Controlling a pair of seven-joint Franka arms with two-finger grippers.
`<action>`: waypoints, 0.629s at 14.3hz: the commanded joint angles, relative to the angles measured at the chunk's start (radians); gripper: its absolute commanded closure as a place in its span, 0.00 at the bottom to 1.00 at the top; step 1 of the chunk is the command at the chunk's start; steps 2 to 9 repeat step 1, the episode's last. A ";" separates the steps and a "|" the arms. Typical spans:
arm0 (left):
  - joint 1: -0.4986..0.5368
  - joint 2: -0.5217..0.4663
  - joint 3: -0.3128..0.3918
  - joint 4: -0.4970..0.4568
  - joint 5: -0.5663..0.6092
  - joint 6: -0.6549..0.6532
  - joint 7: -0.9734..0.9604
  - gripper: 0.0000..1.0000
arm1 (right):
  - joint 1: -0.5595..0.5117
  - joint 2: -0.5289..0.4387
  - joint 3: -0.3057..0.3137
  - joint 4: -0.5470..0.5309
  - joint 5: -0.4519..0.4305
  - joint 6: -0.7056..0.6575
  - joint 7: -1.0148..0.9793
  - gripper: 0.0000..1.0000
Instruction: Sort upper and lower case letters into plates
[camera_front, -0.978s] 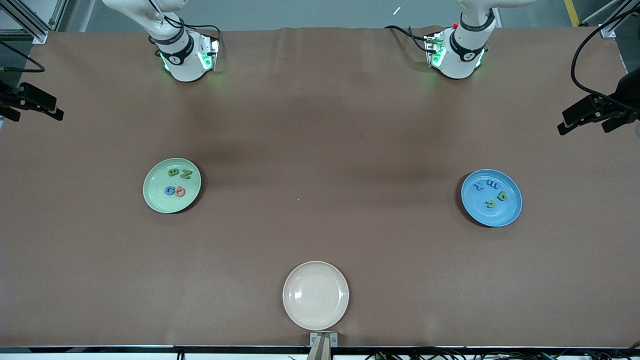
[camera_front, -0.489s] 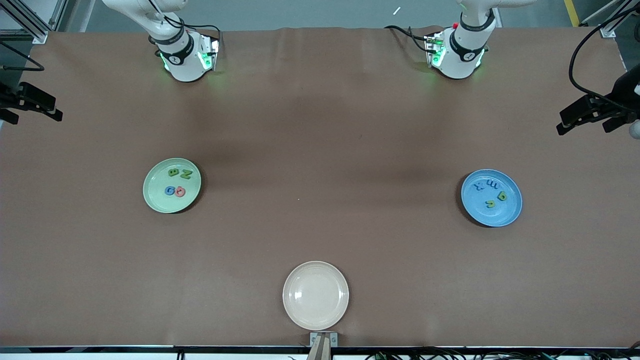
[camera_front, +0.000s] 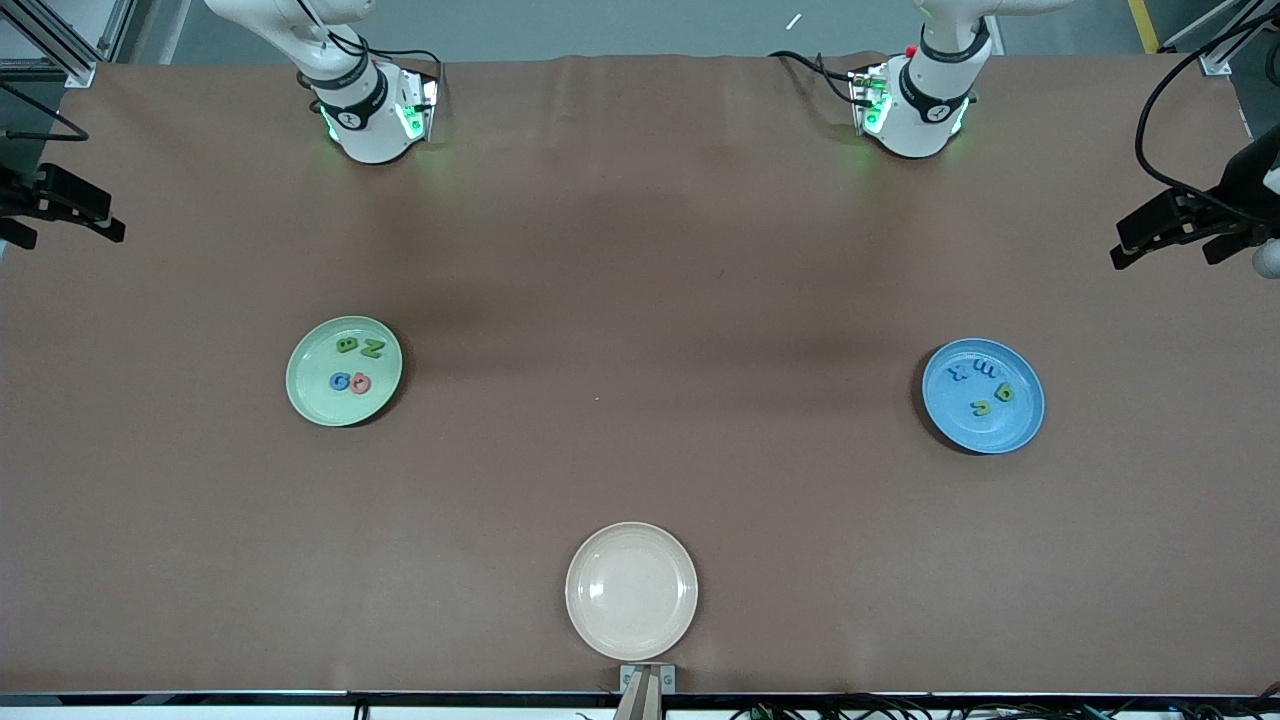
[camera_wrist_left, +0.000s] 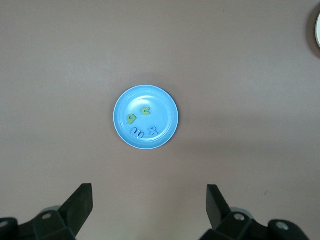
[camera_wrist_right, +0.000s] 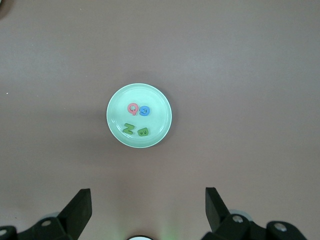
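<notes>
**Both plates loaded with letters, both tools spread wide and holding nothing**

Mint green plate (camera_front: 344, 371) lies on the brown surface (camera_front: 640, 300) toward the right arm's end; it carries four foam letters: green B (camera_front: 347, 345), green Z (camera_front: 372, 349), blue G (camera_front: 341, 381), pink Q (camera_front: 361, 383); B and Z lie farther from the front camera than G and Q; G and Q touch or nearly touch

Blue plate (camera_front: 983, 396) lies toward the left arm's end, well apart from the green plate; it carries a blue x (camera_front: 959, 371), a blue m (camera_front: 984, 372), a green b (camera_front: 1004, 392) and a green letter (camera_front: 981, 407) whose identity cannot be told; seen from the front camera, b sits at about 3 o'clock in the plate, x at about 10 o'clock

Cream plate (camera_front: 631, 591) sits at the surface edge nearest the front camera, midway between the ends

Left tool (camera_wrist_left: 149, 206) hangs high over the blue plate, fingers fully apart, gripping nothing; right tool (camera_wrist_right: 148, 209) hangs high over the green plate, fingers likewise apart, gripping nothing
</notes>
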 joint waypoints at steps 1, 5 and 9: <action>0.000 -0.017 -0.004 -0.008 0.020 -0.010 0.022 0.00 | -0.014 -0.040 0.010 -0.043 0.018 0.016 -0.004 0.00; 0.000 -0.017 -0.004 -0.008 0.020 -0.010 0.022 0.00 | -0.014 -0.040 0.010 -0.043 0.018 0.016 -0.004 0.00; 0.000 -0.017 -0.004 -0.008 0.020 -0.010 0.022 0.00 | -0.014 -0.040 0.010 -0.043 0.018 0.016 -0.004 0.00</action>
